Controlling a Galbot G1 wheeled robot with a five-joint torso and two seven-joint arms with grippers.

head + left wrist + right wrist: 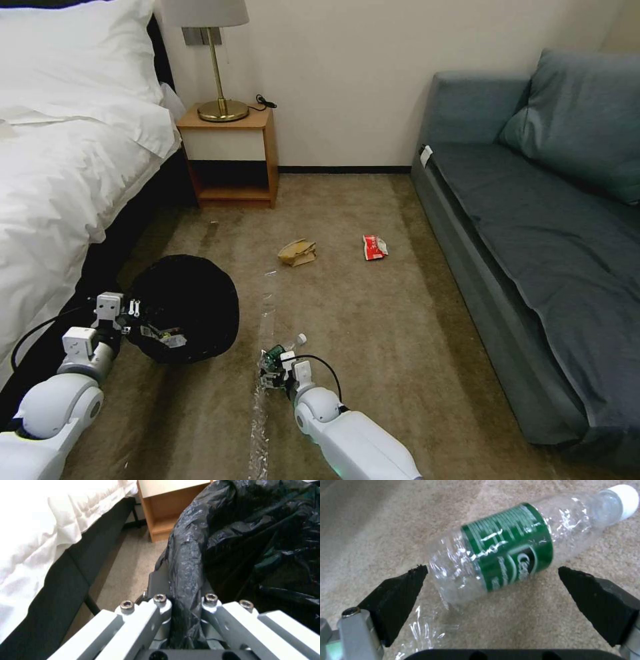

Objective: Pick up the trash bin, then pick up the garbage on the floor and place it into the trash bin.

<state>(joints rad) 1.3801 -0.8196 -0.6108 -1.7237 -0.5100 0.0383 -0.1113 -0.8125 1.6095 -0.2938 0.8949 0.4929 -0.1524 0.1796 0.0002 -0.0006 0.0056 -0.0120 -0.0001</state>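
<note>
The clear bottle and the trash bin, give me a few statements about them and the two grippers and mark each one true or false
1. The left gripper is shut on the trash bin at its bag-covered rim. True.
2. The right gripper has its fingers closed tight on the clear bottle. False: the fingers are spread apart on either side of the bottle, which lies on the floor.
3. The bottle's white cap is on. True.
4. The red-white snack packet is inside the bin. False: it lies on the carpet near the sofa.
5. The crumpled brown paper bag lies on the floor beyond the bottle. True.
</note>
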